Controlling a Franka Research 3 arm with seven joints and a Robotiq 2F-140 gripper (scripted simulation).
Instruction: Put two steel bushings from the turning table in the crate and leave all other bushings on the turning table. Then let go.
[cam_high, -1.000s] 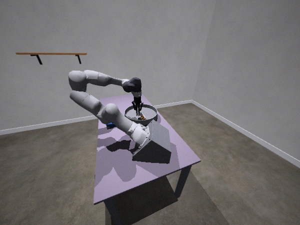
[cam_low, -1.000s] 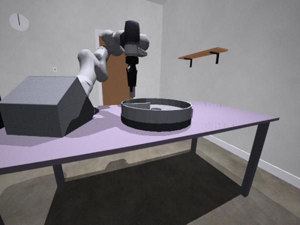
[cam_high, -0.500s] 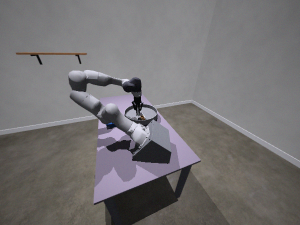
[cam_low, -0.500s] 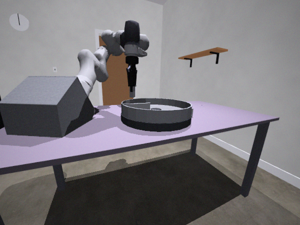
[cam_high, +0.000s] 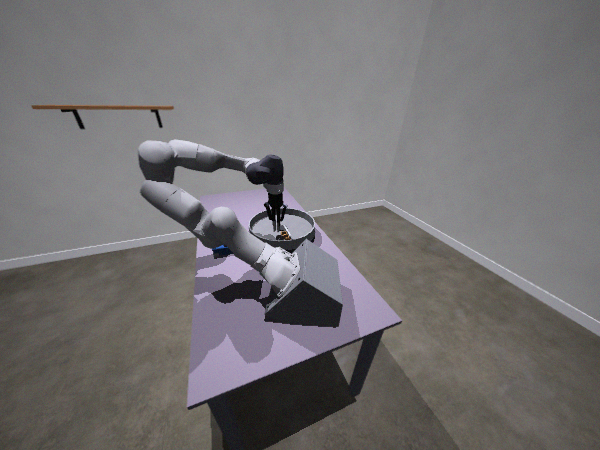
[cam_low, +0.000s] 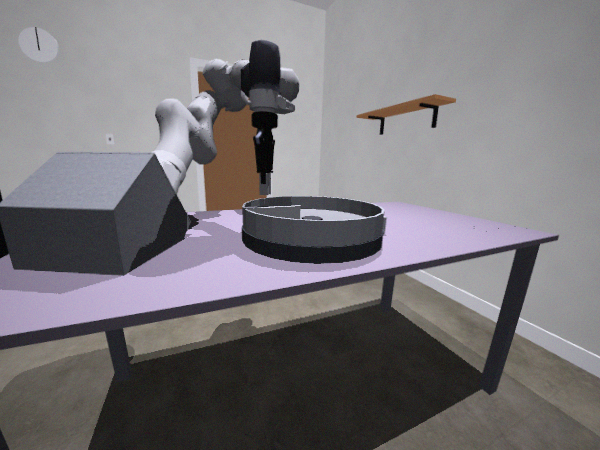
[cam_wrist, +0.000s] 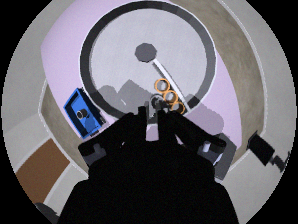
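The gripper (cam_high: 276, 229) (cam_low: 265, 192) (cam_wrist: 152, 106) points down above the turning table (cam_high: 310, 228) (cam_low: 320, 233) (cam_wrist: 86, 60), its fingers close together with a narrow gap and nothing held. Just beyond the fingertips in the wrist view, at least one grey steel bushing lies on the turning table, partly hidden. Beside it, three orange bushings (cam_high: 285, 235) (cam_wrist: 170, 96) line up along a thin white divider (cam_low: 275, 212) (cam_wrist: 172, 82). Near the round rim stands the blue crate (cam_high: 220, 249) (cam_wrist: 74, 122), with one grey bushing (cam_wrist: 81, 114) inside. Both stand on a lilac table (cam_high: 225, 370) (cam_low: 450, 225) (cam_wrist: 60, 50).
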